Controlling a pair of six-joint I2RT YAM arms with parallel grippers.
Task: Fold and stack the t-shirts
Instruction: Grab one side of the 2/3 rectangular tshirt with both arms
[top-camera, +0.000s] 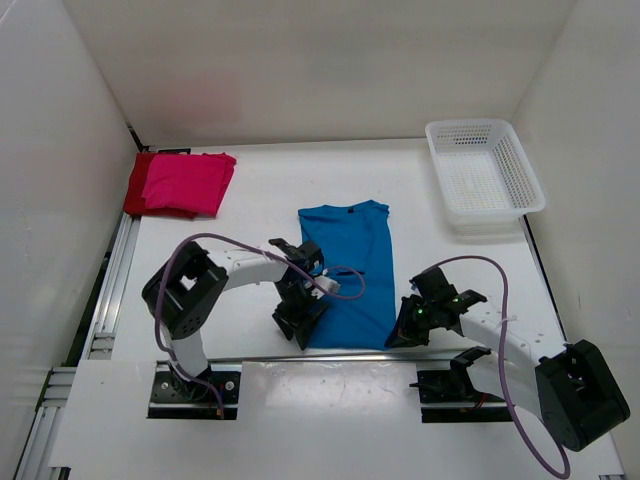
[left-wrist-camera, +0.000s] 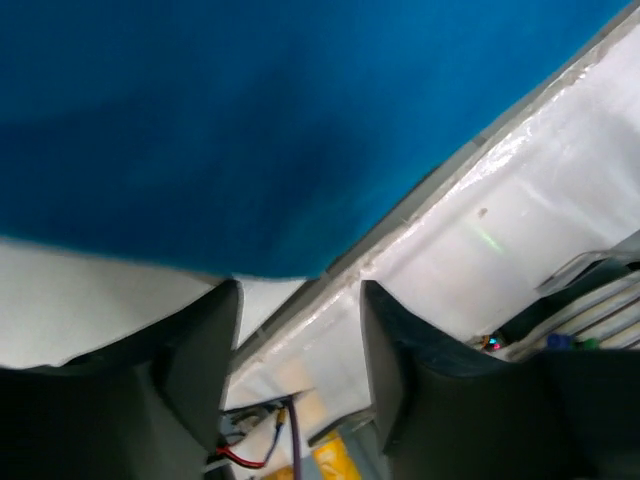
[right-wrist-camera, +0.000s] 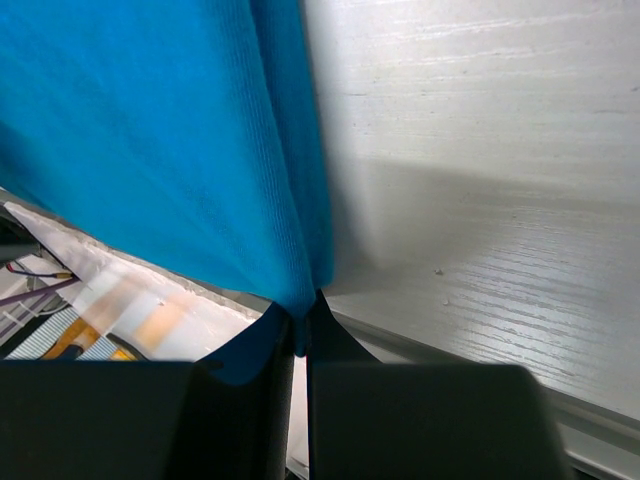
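- Right up against the lens in the left wrist view: left gripper (left-wrist-camera: 298, 300), two dark fingers at the bottom of the frame, spread with a clear gap and nothing between them.
- Just above that gap, the lower corner of the blue t-shirt (left-wrist-camera: 250, 120), with cloth filling the whole upper left of the frame. Corner very close to the fingertips, but can't tell if touching.
- Different story in the right wrist view: right gripper (right-wrist-camera: 300, 318) at bottom centre, jaws squeezed almost together on a pinch of the blue t-shirt (right-wrist-camera: 150, 130). Cloth bunched into a fold running straight down into the fingertips.
- White table (right-wrist-camera: 480, 200) across the right half of that same frame, with a soft shadow over the middle.
- From the top camera: blue t-shirt (top-camera: 348, 270) lying flat around the centre of the table (top-camera: 260, 200). Narrow upright rectangle, collar toward the top of the frame, hem down at the near edge by the arms.
- Left gripper (top-camera: 300, 318) at the shirt's lower left corner, right gripper (top-camera: 408, 328) at its lower right corner.
- Upper left of the table: pink t-shirt (top-camera: 190, 182), folded and sitting on top of the dark red t-shirt (top-camera: 133, 190), just a strip of red peeking out on the left.
- Upper right: white mesh basket (top-camera: 483, 175), well apart from all three shirts.
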